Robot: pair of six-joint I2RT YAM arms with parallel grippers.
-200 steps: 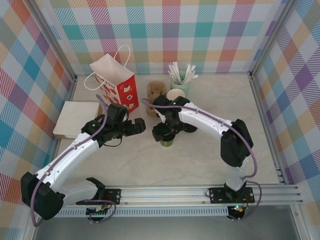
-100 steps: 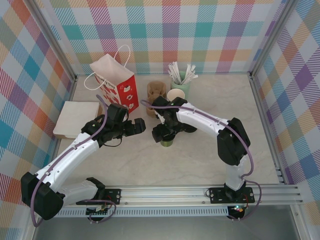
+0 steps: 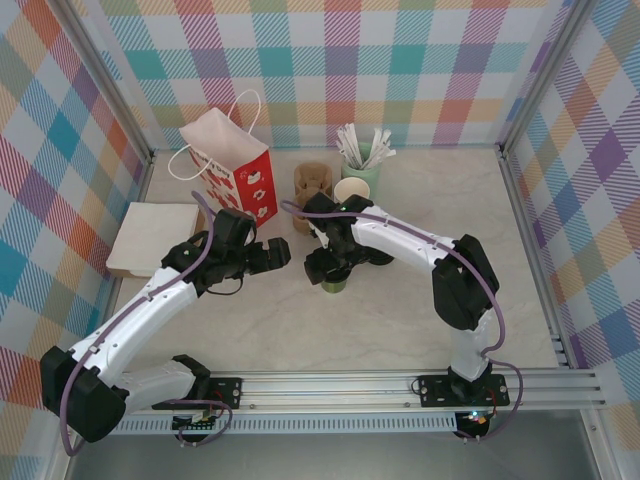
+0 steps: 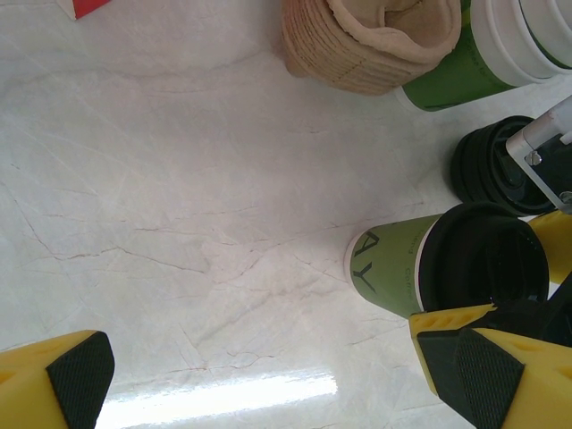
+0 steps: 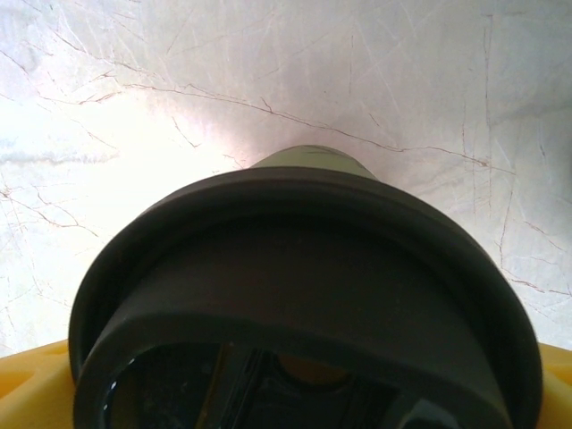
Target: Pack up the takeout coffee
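The takeout coffee (image 3: 334, 285) stands upright mid-table, a dark green cup (image 4: 391, 266) with a black lid (image 5: 304, 268) on top. My right gripper (image 3: 333, 268) hangs directly over it, and its yellow fingers (image 5: 31, 384) flank the lid on both sides. Whether they press on the lid or stand just off it does not show. My left gripper (image 3: 277, 255) hovers to the left of the cup, open, with only bare tabletop between its yellow fingers (image 4: 80, 375). One of the right gripper's yellow fingers (image 4: 556, 231) sits against the lid's far edge.
Behind the left gripper a red-and-white paper bag (image 3: 236, 168) stands open. Brown cardboard holders (image 3: 312, 183), a stack of green cups (image 3: 351, 189) and a pot of white stirrers (image 3: 362, 152) line the back. A stack of black lids (image 4: 490, 168) sits right of the cup. A pale flat box (image 3: 152, 238) lies at the left.
The right arm's elbow has drifted slightly to the left. The cup, the right gripper over it and the left gripper have stayed where they were.
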